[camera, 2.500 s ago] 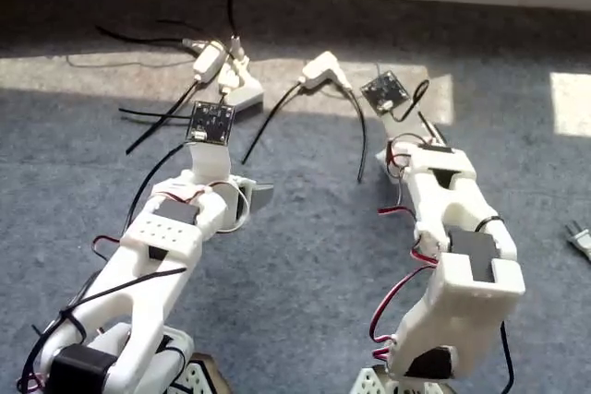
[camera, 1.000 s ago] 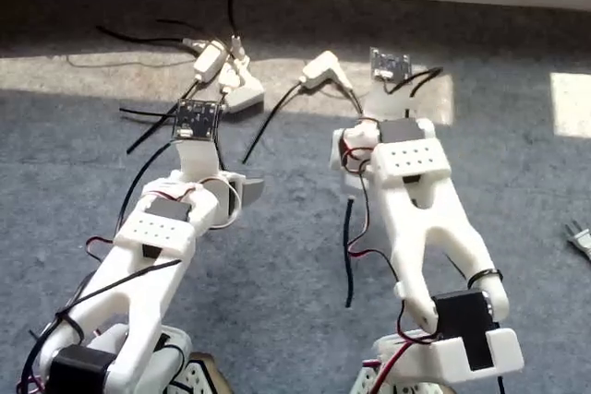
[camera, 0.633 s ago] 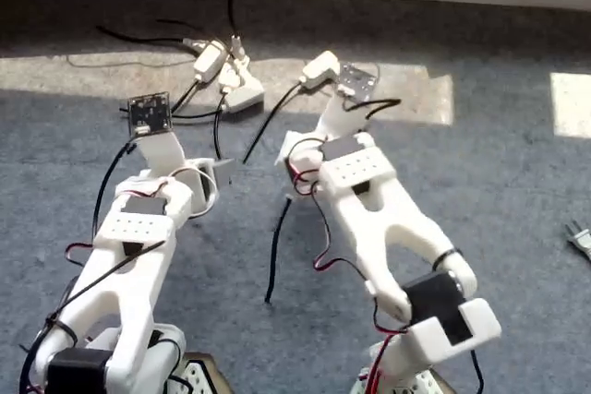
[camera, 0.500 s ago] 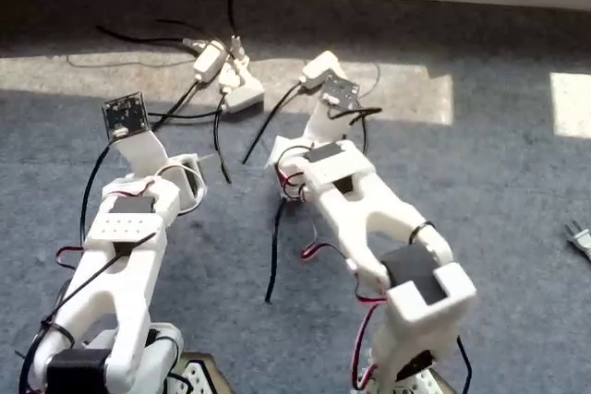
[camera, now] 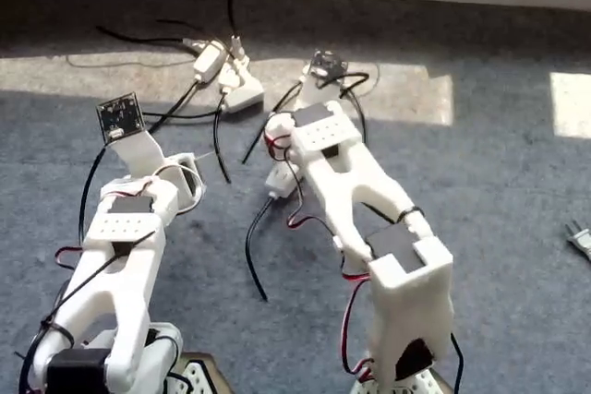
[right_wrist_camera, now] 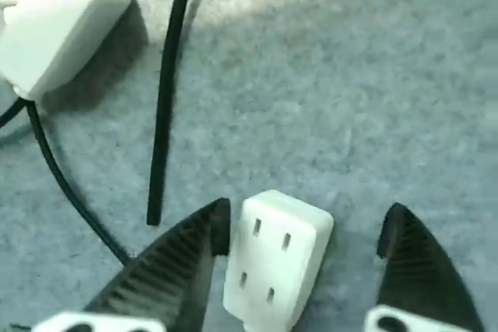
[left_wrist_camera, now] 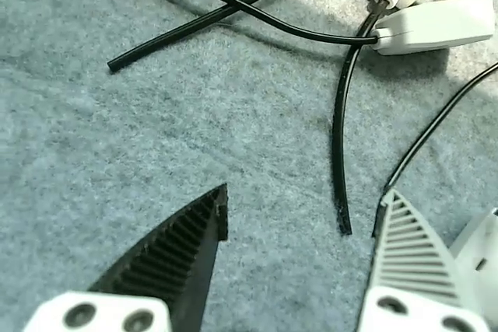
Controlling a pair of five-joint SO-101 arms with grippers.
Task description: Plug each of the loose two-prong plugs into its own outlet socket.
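A white outlet socket (right_wrist_camera: pixel 276 258) with two pairs of slots lies on the grey carpet between the fingers of my right gripper (right_wrist_camera: pixel 309 209). That gripper is open: one finger sits against the socket's edge, the other stands apart. From above, the socket (camera: pixel 282 182) shows beside the right arm (camera: pixel 332 154), trailing a black cord (camera: pixel 251 251). My left gripper (left_wrist_camera: pixel 305 196) hangs open over bare carpet, with a black cable end (left_wrist_camera: pixel 342 227) by its white finger. A small loose two-prong plug (camera: pixel 580 239) lies far to the right.
A cluster of white plugs and adapters (camera: pixel 226 71) with black cables lies at the back; it also shows ahead of the left gripper as white plugs (left_wrist_camera: pixel 436 21). Another white block (right_wrist_camera: pixel 54 21) and a cut cable end (right_wrist_camera: pixel 156 215) lie near the socket.
The right arm has swung from the right side to the middle, and the socket with its cord has come leftward with it. The left arm has turned a little to the left.
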